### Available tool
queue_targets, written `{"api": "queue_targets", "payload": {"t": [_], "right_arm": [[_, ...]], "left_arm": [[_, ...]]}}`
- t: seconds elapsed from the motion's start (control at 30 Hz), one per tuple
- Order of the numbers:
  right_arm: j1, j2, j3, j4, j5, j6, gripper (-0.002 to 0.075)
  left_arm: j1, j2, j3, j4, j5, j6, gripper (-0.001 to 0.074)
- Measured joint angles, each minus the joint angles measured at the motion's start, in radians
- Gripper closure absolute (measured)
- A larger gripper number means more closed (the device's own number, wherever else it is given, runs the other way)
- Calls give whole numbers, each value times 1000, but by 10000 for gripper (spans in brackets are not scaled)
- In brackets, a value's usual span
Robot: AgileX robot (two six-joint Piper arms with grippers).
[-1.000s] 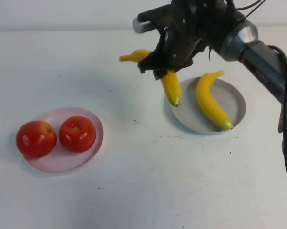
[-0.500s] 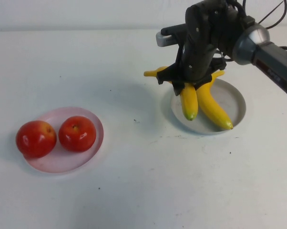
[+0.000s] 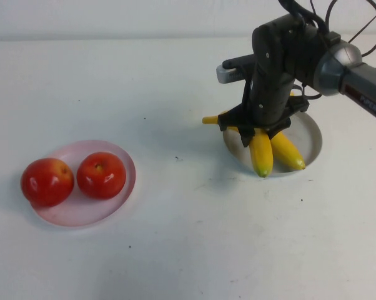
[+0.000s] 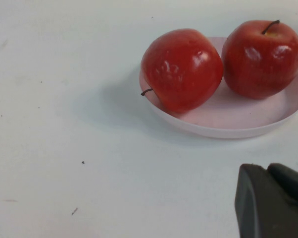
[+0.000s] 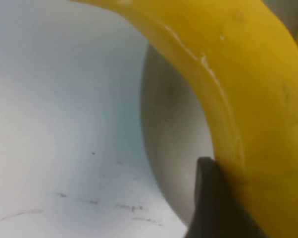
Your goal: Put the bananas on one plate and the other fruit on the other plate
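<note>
Yellow bananas (image 3: 262, 153) on grey plate (image 3: 310, 128); red apples (image 3: 101, 175) on pink plate (image 3: 82, 212)

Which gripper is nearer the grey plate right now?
Right. The right gripper is over the grey plate, shut on a banana. The left gripper sits by the pink plate, far off.

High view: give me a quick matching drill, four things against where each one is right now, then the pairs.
Things:
1. apples
2. held banana
3. other banana
4. left gripper

Places or states:
A. lying in the grey plate
B. in the right gripper, over the grey plate's near rim
C. on the pink plate
D. shut, parked near the pink plate

Pairs: 1-C, 2-B, 3-A, 4-D
</note>
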Motion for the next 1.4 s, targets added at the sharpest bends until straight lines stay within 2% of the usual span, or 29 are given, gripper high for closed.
{"api": "queue_targets", "payload": {"t": [0.1,0.33,0.6,0.67,0.77,0.93,1.0,1.17,1.4], "right_arm": [[-6,10,0,2,-4,0,417],[-6,10,0,2,1,2,345],[-4,1,0,2,3,2,342],[3,-25,4,2,5,2,362],[27,-108,29,5,5,-26,438],[65,-295,141,34,11,-70,664],[67,-359,177,57,16,-89,706],[67,-523,252,152,19,-186,735],[67,-767,408,216,24,-221,741]], "left_arm": [[0,0,0,0,0,0,734],[0,0,0,0,0,0,734],[0,0,0,0,0,0,734],[0,0,0,0,0,0,734],[0,0,0,0,0,0,734],[0,0,0,0,0,0,734],[0,0,0,0,0,0,734],[0,0,0,2,0,0,734],[0,0,0,2,0,0,734]]}}
